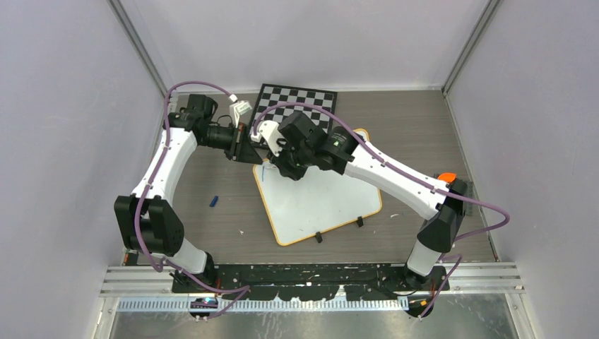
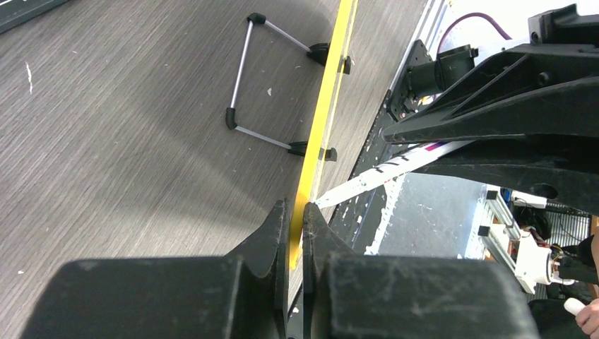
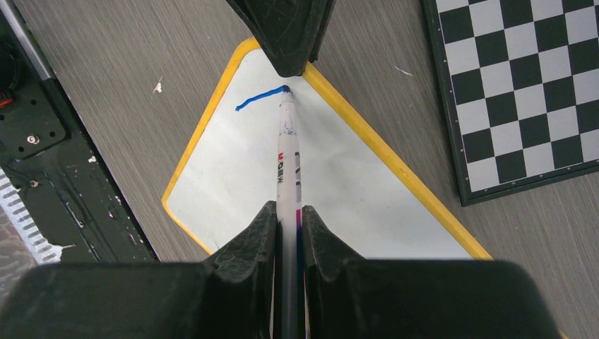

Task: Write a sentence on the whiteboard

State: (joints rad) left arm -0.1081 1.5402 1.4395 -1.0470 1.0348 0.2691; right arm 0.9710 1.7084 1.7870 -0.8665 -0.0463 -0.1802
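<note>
Right claw point(image 3: 288, 220) pinches a pen point(image 3: 285, 152) whose tip touches the whiteboard point(image 3: 339, 191) just ahead of it, left claw point(image 2: 297, 215) squeezes the board's rim point(image 2: 321, 120), and only one short blue line point(image 3: 256, 99), maybe part of a letter, is there, so almost the whole sentence is left.

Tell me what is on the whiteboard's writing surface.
One short blue stroke near a corner of the white yellow-rimmed whiteboard, with the white marker pen touching its end, held by the right pincer. From above, the right arm covers the far part.
</note>
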